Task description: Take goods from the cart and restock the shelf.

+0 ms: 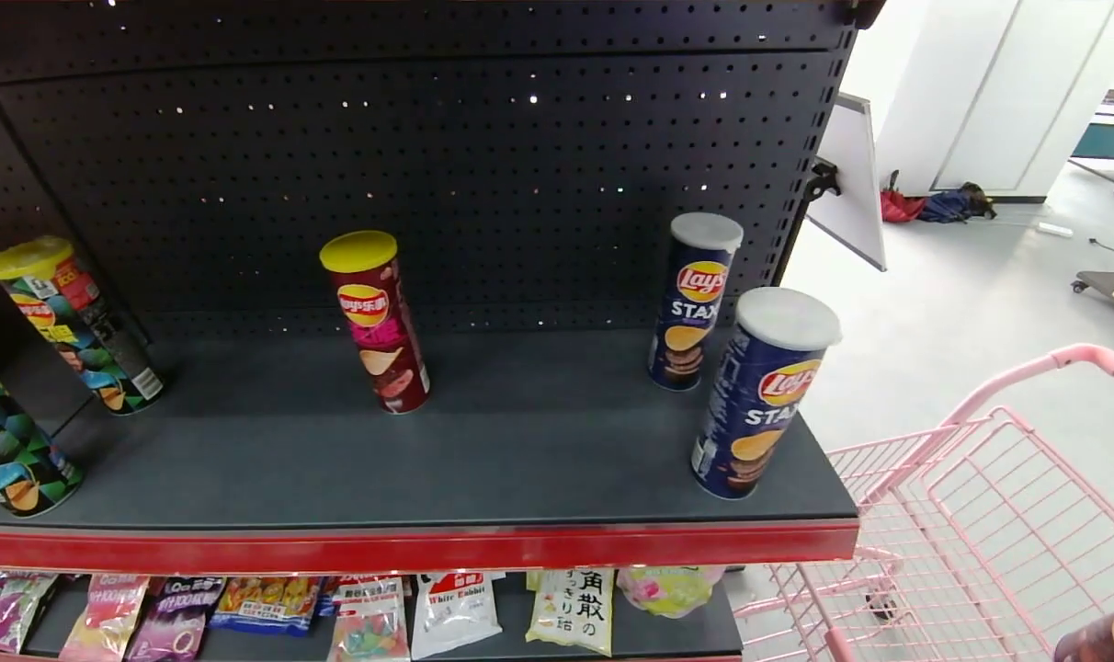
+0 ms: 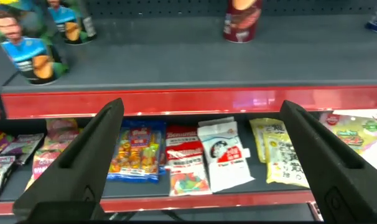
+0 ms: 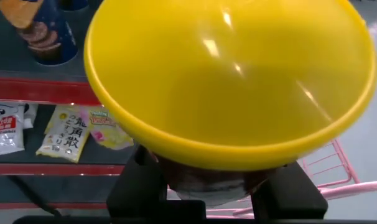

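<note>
Head view: the shelf [image 1: 520,441] carries five cans, all standing with their long axes upright. Two green cans [image 1: 74,322] stand at 9 o'clock, a red can [image 1: 378,322] left of centre, and two blue cans [image 1: 764,395] toward 3 o'clock, the nearer one close to the front edge. Bare shelf lies between the red can and the blue pair. The cart [image 1: 980,515] stands at 4 o'clock, just beside the shelf's end. In the 5 o'clock corner shows a maroon rounded bit that I take for the held can [image 1: 1107,636]. From there the bare stretch lies toward 10 o'clock.

Left wrist view: the left hand [image 2: 201,109] is released, its fingers wide apart with nothing between them. It faces the shelf's red front edge and the bags [image 2: 176,162] on the level below.

Right wrist view: the right hand [image 3: 213,190] is clenched on the held can's maroon body, just under its yellow lid. The lid faces the camera, so the long axis runs along the hand's own line, base end away and hidden. I cannot tell how near upright it is. A blue can and the shelf edge show beyond the lid.

By my judgement the right arm is the nearer one. The can should go base down into the bare stretch, clear of the front blue can.
</note>
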Available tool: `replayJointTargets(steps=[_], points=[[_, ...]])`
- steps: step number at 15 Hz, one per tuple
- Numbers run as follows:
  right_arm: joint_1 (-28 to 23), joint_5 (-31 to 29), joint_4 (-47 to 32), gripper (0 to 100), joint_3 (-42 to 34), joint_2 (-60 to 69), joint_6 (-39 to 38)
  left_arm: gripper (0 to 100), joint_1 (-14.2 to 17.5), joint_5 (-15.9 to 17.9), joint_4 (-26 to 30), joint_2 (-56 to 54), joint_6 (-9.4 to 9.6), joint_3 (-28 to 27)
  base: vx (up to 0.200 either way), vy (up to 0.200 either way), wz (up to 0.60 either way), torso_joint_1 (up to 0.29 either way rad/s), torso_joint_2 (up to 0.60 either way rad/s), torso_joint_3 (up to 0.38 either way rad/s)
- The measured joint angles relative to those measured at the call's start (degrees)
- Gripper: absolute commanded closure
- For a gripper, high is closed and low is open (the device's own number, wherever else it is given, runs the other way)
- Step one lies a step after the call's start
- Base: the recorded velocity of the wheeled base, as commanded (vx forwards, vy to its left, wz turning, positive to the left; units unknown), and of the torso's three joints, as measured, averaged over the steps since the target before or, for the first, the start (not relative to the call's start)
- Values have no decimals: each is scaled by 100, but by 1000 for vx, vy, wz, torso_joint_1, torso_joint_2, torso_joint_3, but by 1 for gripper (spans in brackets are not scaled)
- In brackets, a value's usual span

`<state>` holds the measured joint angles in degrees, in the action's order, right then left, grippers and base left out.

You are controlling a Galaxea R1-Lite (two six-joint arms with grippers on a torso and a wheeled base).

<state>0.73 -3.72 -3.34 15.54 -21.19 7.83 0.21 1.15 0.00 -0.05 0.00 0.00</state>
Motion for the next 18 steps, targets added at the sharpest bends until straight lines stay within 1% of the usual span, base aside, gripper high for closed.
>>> replayJointTargets(steps=[10, 13, 15, 18], points=[[11, 46, 6, 100, -160, 283, -28, 0, 4, -2, 0, 0, 0, 0, 0, 200, 0, -1, 3, 2], [11, 336, -5, 100, -256, 427, -20, 0, 4, -2, 2, 0, 0, 0, 0, 200, 0, 4, -2, 2], [11, 385, -10, 100, -278, 510, -13, 0, 4, 0, 0, 0, 0, 0, 0, 0, 0, 0, 0, 0], [15, 623, -7, 100, -339, 568, -11, 0, 10, 0, 0, 0, 0, 0, 0, 0, 0, 0, 0, 0]])
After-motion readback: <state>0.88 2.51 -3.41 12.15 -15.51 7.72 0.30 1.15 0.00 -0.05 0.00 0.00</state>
